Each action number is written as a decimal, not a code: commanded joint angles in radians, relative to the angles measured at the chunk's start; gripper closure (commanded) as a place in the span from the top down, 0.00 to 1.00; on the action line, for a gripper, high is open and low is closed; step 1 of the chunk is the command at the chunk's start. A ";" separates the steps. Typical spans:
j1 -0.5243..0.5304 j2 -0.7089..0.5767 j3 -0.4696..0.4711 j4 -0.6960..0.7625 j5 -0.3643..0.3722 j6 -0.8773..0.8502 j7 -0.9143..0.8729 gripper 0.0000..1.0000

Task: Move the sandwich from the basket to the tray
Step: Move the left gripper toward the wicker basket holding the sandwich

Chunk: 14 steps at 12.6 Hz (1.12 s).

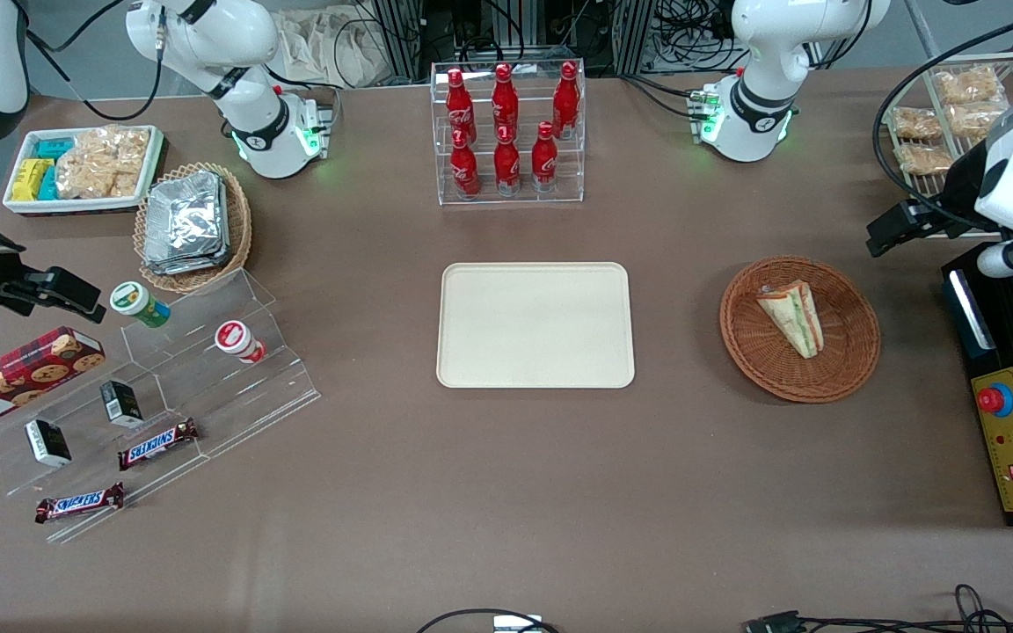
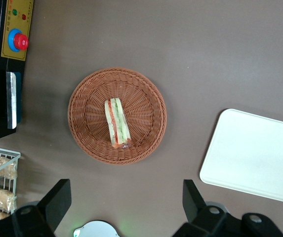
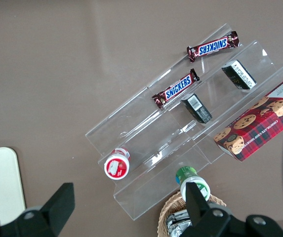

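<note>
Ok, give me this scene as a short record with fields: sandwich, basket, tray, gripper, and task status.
sandwich: wrapped wedge lying in the basket, on its woven bottom
basket: round brown wicker, toward the working arm's end of the table, apart from the tray
tray: cream rectangle, mid-table, nothing on it
gripper: left gripper open, holding nothing, raised above the table near the basket
task status: sandwich not yet picked up

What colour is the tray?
Cream-beige, plain; the tray shows best in the front view.
</note>
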 commanded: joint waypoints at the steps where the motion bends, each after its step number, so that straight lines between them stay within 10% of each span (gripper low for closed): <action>1: -0.001 0.020 -0.008 0.048 0.005 -0.035 -0.017 1.00; 9: 0.022 0.023 0.003 0.041 0.008 -0.060 -0.027 1.00; 14: 0.059 -0.066 0.038 -0.402 0.009 0.250 -0.164 1.00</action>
